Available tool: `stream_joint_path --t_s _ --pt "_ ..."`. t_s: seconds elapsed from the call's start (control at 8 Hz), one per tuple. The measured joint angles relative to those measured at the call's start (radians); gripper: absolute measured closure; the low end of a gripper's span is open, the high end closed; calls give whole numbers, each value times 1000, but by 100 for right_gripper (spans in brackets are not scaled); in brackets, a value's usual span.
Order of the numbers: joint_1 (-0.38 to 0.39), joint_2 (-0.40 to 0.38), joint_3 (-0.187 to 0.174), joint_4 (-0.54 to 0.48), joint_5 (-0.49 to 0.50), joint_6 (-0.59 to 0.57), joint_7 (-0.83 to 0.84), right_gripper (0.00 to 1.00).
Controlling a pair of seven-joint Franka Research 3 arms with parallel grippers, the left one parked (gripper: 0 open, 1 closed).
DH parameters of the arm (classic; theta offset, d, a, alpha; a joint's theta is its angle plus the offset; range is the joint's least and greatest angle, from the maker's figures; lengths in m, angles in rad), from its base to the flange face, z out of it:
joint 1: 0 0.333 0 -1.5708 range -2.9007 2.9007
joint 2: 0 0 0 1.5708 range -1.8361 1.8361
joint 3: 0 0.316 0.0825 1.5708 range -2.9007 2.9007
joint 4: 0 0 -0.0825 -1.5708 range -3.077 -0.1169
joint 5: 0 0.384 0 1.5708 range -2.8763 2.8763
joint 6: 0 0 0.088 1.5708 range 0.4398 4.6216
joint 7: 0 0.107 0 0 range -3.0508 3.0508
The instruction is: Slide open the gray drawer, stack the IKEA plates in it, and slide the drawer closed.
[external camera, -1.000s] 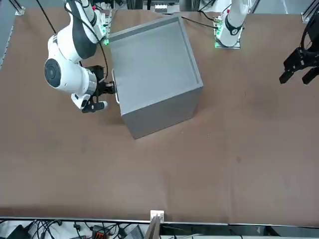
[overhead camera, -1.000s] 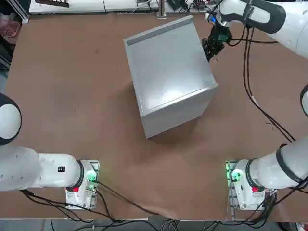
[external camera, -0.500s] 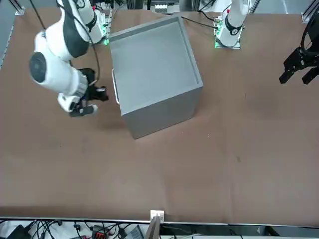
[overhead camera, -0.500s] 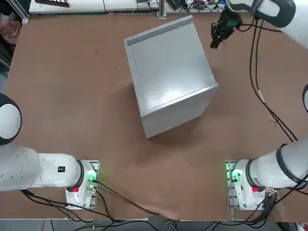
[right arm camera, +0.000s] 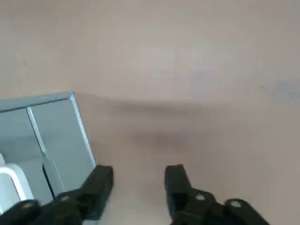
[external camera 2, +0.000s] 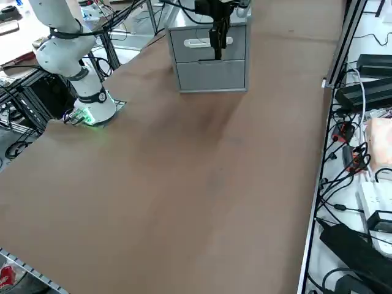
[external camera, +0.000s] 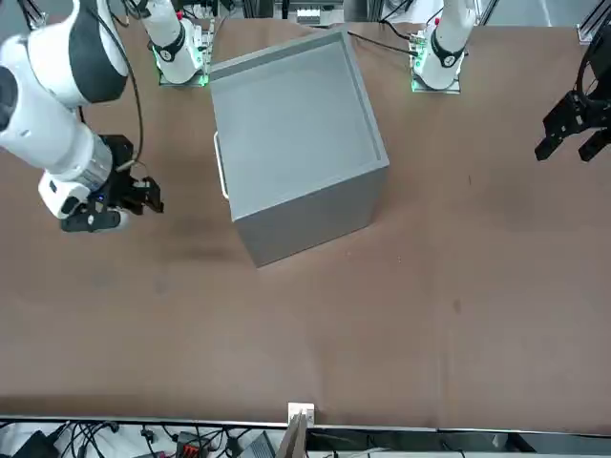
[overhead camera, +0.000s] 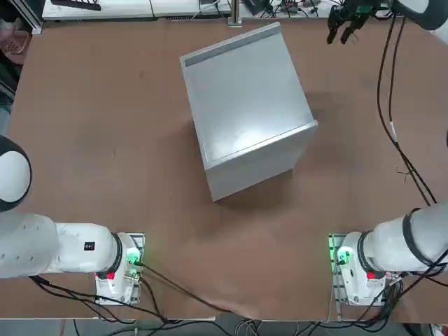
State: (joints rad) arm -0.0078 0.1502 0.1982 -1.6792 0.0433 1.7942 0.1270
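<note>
The gray cabinet [overhead camera: 245, 105] stands in the middle of the brown table, and it also shows in the front view as the cabinet [external camera: 291, 134]. The gray drawer [external camera 2: 208, 41] carries a white handle and sits flush in the cabinet front, shut. My right gripper [overhead camera: 341, 35] hangs near the table's far edge, well clear of that front. In the front view the gripper [external camera: 151, 194] is about two hands' widths from the handle [external camera: 221, 167]. In the wrist view the gripper [right arm camera: 138, 176] is open, with only bare table between the fingers. The IKEA plates are out of view.
The brown table [overhead camera: 105, 140] spreads wide around the cabinet. My right arm's base [external camera 2: 92, 110] stands at the near edge. Cables and power bricks [external camera 2: 361, 92] lie beyond the table's right rim.
My right gripper was shut at the drawer handle. It let go, opened, and pulled back from the cabinet front toward the table's far edge. The cabinet has not moved.
</note>
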Motion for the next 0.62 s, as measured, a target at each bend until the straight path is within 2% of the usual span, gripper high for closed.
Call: stream_joint_path --t_s 0.12,0.25,0.62 --pt "-5 -23 -4 6 -2 -40 -15 7" --pt "-17 -47 -14 10 -2 -76 -43 0" --pt "-32 -125 -46 16 -6 -134 -63 0"
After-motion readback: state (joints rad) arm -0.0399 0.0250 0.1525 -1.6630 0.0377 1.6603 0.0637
